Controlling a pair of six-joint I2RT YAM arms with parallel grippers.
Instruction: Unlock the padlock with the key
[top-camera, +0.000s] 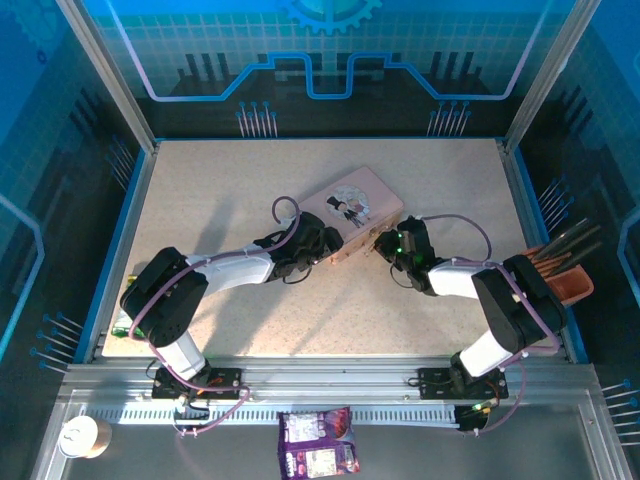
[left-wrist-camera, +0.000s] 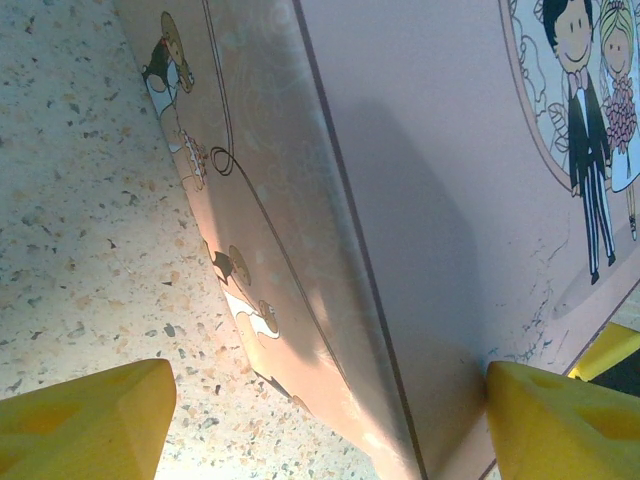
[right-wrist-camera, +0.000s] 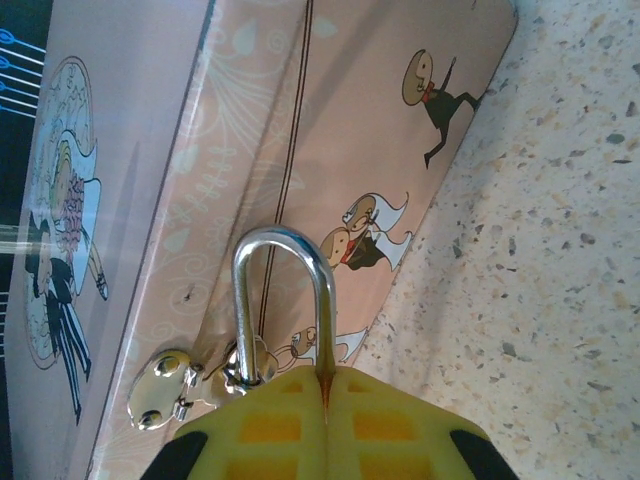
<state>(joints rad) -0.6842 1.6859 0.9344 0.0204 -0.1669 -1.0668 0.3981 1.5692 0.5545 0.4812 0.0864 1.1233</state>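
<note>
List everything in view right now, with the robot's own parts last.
pink rectangular tin with a cartoon couple: one, pink, table centre, between the pincers.
metal hasp: one, silver, on the tin's side wall.
padlock with thin U-shaped shackle: one, silver shackle hooked at the hasp, body hidden by the yellow fingers.
holder of dark tools: one, orange-brown, at the table's right edge.
snack packet: one, purple, on the near rail.
paper cup: one, pale, near-left corner.
left pincer: one, yellow fingers, open, straddling the tin's corner.
right pincer: one, yellow, shut on the padlock.
</note>
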